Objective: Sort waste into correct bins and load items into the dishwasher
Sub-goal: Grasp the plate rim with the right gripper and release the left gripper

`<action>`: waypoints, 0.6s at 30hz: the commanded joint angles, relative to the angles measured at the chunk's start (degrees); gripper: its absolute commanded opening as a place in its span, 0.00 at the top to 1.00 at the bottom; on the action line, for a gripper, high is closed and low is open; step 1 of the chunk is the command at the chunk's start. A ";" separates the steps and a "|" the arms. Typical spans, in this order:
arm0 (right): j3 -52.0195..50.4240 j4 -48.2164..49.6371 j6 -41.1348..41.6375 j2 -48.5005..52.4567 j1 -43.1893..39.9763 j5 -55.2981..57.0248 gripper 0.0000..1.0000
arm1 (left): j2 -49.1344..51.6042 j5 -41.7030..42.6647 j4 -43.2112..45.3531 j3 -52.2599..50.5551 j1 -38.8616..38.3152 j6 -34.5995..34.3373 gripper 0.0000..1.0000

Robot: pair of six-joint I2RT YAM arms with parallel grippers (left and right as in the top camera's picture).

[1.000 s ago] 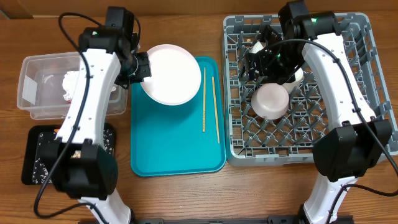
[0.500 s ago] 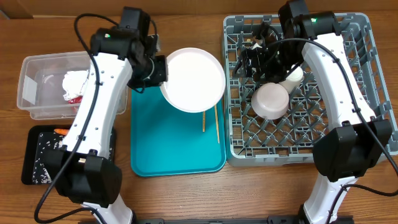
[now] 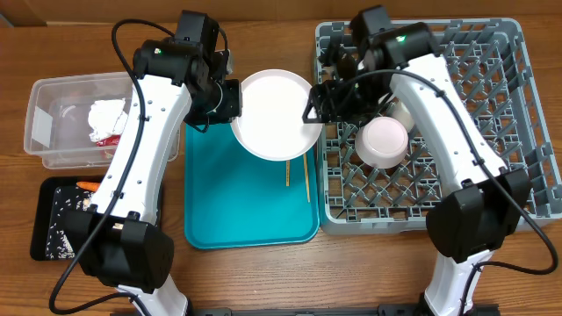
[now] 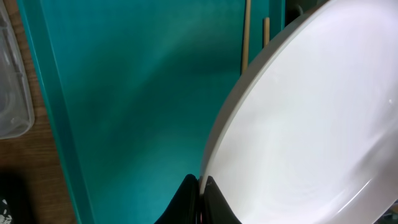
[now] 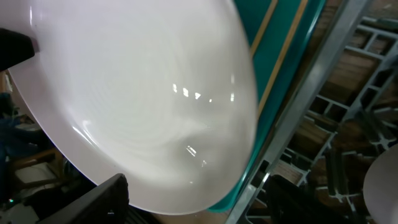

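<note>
The pale pink plate [image 3: 277, 114] hangs tilted above the teal tray's far right corner, next to the dishwasher [image 3: 492, 189]. My left gripper [image 3: 232, 101] is shut on the plate's left rim; in the left wrist view the black fingertips [image 4: 191, 194] pinch the plate [image 4: 311, 124] edge. My right gripper [image 3: 314, 107] is open at the plate's right rim. In the right wrist view the plate [image 5: 137, 93] sits between its spread fingers [image 5: 93, 199]. A whitish bowl [image 3: 382, 140] lies in the dishwasher, with a small white cup [image 3: 406, 111] behind it.
The clear tub [image 3: 53, 154] at the left holds a white napkin [image 3: 107, 114] and a red wrapper [image 3: 105, 139]. The black tray [image 3: 48, 237] below it holds a carrot [image 3: 85, 186] and scraps. Two chopsticks [image 3: 305, 180] lie on the teal tray [image 3: 237, 211].
My left gripper carried the plate right, toward the dishwasher. My right arm swung left out of the dishwasher to the plate's right rim, and its jaws have narrowed.
</note>
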 commanded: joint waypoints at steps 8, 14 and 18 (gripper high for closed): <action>-0.15 1.49 -0.07 -1.44 1.49 4.61 0.31 | -1.09 3.82 -0.33 1.16 0.00 2.91 0.96; -0.15 1.64 -0.07 -1.44 1.49 4.83 0.47 | -1.09 4.44 -0.70 1.16 0.07 3.13 0.96; -0.15 1.77 -0.07 -1.44 1.49 4.85 0.59 | -1.09 7.96 -0.61 1.16 0.07 5.20 0.96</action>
